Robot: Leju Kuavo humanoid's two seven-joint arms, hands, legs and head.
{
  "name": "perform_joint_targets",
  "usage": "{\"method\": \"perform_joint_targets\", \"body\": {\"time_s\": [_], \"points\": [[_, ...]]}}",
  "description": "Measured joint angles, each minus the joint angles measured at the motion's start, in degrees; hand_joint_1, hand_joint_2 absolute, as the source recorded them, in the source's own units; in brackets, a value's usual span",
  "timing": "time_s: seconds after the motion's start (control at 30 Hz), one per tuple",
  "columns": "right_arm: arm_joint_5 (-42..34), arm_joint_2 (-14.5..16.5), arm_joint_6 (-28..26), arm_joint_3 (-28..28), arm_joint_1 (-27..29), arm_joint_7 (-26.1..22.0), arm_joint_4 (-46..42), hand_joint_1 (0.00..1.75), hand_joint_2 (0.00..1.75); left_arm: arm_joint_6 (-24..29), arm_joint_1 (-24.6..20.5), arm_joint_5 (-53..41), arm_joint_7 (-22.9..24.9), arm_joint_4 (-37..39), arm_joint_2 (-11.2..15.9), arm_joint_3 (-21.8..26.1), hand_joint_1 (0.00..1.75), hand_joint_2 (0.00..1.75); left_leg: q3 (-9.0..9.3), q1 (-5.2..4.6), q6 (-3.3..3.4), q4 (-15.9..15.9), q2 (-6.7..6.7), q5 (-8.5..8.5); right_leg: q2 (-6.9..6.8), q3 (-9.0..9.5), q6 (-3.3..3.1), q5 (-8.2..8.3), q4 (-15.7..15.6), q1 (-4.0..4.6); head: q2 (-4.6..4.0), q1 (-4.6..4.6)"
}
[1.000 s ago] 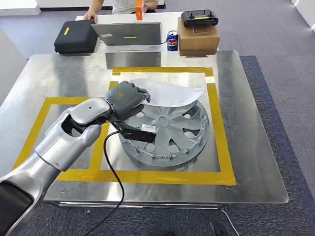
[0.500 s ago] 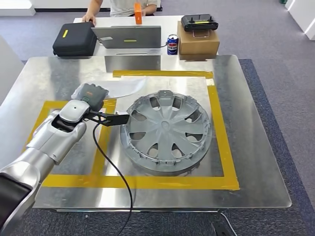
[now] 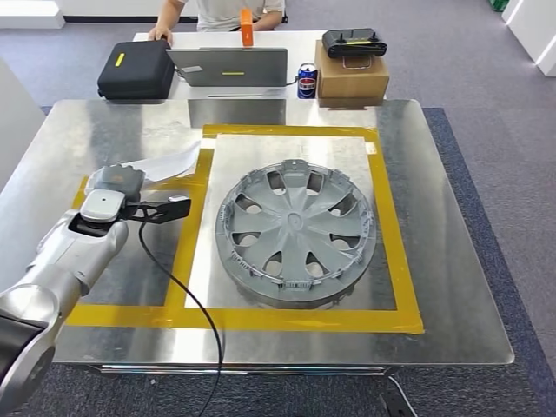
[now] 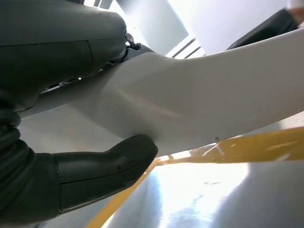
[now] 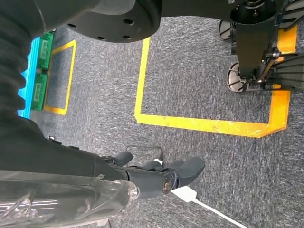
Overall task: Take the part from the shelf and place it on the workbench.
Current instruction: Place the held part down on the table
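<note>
The grey wheel cover (image 3: 295, 230) lies flat on the steel workbench (image 3: 446, 261), inside the yellow tape frame. My left hand (image 3: 118, 182) hovers over the bench's left side, well clear of the cover. It pinches a thin white sheet (image 3: 167, 162) that trails toward the cover's far left. In the left wrist view the sheet (image 4: 201, 95) is clamped between the thumb (image 4: 107, 166) and the fingers above it. My right hand (image 5: 161, 175) hangs over grey carpet with its fingers loosely extended and nothing in them.
Behind the bench stands a white table with a black case (image 3: 135, 69), a laptop (image 3: 229, 65), a can (image 3: 306, 78) and a cardboard box (image 3: 351, 74). A person sits there. A black cable (image 3: 190, 304) hangs from my left wrist across the bench's front.
My left hand has swung left across the bench, drawing the white sheet off the wheel cover, which now lies fully uncovered. The camera has shifted slightly.
</note>
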Motion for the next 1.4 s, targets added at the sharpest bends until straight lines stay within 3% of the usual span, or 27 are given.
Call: {"method": "perform_joint_targets", "body": {"time_s": [0.37, 0.5, 0.7, 0.83, 0.97, 1.07, 1.13, 1.2, 1.3, 1.37, 1.4], "points": [[-0.7, -0.3, 0.2, 0.8, -0.3, 0.7, 0.0, 0.0, 1.75, -4.3, -0.5, -4.9, 2.1, 3.8, 1.2, 4.4, 1.75, 1.75, 0.0, 0.18, -0.17, 0.0, 0.01, 0.12, 0.07, -0.04, -0.08, 0.09, 0.0, 0.17, 0.0, 0.0], [-0.9, -0.4, 0.4, 1.3, -0.3, 0.9, 0.0, 0.0, 0.0, -6.7, -0.7, -5.8, 1.8, 4.7, 1.3, 5.5, 0.0, 1.75, 0.0, 0.18, -0.17, 0.0, 0.01, 0.12, 0.07, -0.04, -0.11, 0.11, 0.0, 0.17, 0.0, 0.0], [-0.5, -0.4, 0.4, 1.9, -0.9, 2.3, 0.0, 0.0, 0.0, -14.9, -0.7, -6.5, 6.2, 6.7, 1.6, 7.6, 0.0, 1.75, 0.0, 0.18, -0.2, 0.0, 0.01, 0.16, 0.08, -0.05, -0.15, 0.15, 0.0, 0.18, 0.0, -0.01], [-0.5, -0.4, 0.4, 2.2, -1.4, 2.8, 0.0, 0.0, 0.0, -15.8, -0.7, -6.7, 6.7, 7.4, 2.0, 8.4, 0.0, 1.75, -0.01, 0.19, -0.15, 0.0, 0.01, 0.21, 0.03, -0.04, -0.15, 0.15, 0.0, 0.2, 0.0, 0.0], [-0.5, -0.4, 0.4, 2.5, -1.6, 2.8, 0.0, 0.0, 0.0, -15.8, -0.8, -6.7, 6.7, 7.7, 2.1, 8.6, 0.0, 0.0, -0.01, 0.19, -0.16, 0.0, 0.01, 0.21, 0.04, -0.04, -0.15, 0.16, 0.0, 0.2, 0.0, 0.01], [-0.7, -0.4, 0.4, 2.5, -1.6, 2.8, 0.0, 0.0, 0.0, -15.1, -1.0, -6.7, 5.6, 7.7, 2.1, 8.8, 0.0, 0.0, 0.0, 0.18, -0.15, 0.0, 0.01, 0.22, 0.03, -0.04, -0.15, 0.16, 0.0, 0.19, 0.0, 0.01], [-1.1, -0.4, 0.4, 2.5, -1.6, 2.4, 0.0, 0.0, 0.0, -12.9, -1.0, -5.3, 2.7, 7.7, 1.7, 9.4, 0.0, 0.0, 0.01, 0.16, -0.12, 0.0, 0.01, 0.23, 0.01, -0.04, -0.15, 0.16, 0.0, 0.19, 0.0, -0.01], [-1.9, -0.5, 0.4, 2.5, -1.2, 1.5, 0.0, 0.0, 0.0, -8.9, -0.9, -0.4, -3.8, 7.4, 0.6, 11.1, 0.0, 0.0, 0.01, 0.15, -0.07, 0.0, -0.03, 0.27, -0.05, -0.03, -0.14, 0.15, 0.0, 0.19, 0.0, -0.02], [-3.4, -0.6, 0.6, 2.4, 0.0, -0.8, 0.0, 0.0, 0.0, -6.4, 0.9, 15.8, -21.1, 3.5, -3.0, 16.0, 0.0, 0.0, -0.05, 0.12, 0.0, 0.0, -0.15, 0.32, -0.24, 0.0, -0.1, 0.15, 0.0, 0.18, 0.0, 0.0], [-4.4, -0.7, 0.6, 2.3, 0.9, -2.5, 0.0, 0.0, 0.0, -10.0, 3.7, 32.4, -32.7, -3.4, -6.1, 19.3, 0.0, 0.0, -0.06, 0.11, -0.01, 0.0, -0.14, 0.26, -0.21, 0.01, -0.09, 0.18, 0.0, 0.14, 0.0, 0.02], [-4.7, -0.7, 0.6, 2.3, 1.3, -3.2, 0.0, 0.0, 0.0, -12.5, 5.3, 40.7, -36.4, -7.6, -7.5, 20.4, 0.0, 0.0, -0.03, 0.09, -0.02, 0.0, -0.07, 0.19, -0.08, 0.0, -0.07, 0.19, 0.0, 0.11, 0.0, 0.03]]}}
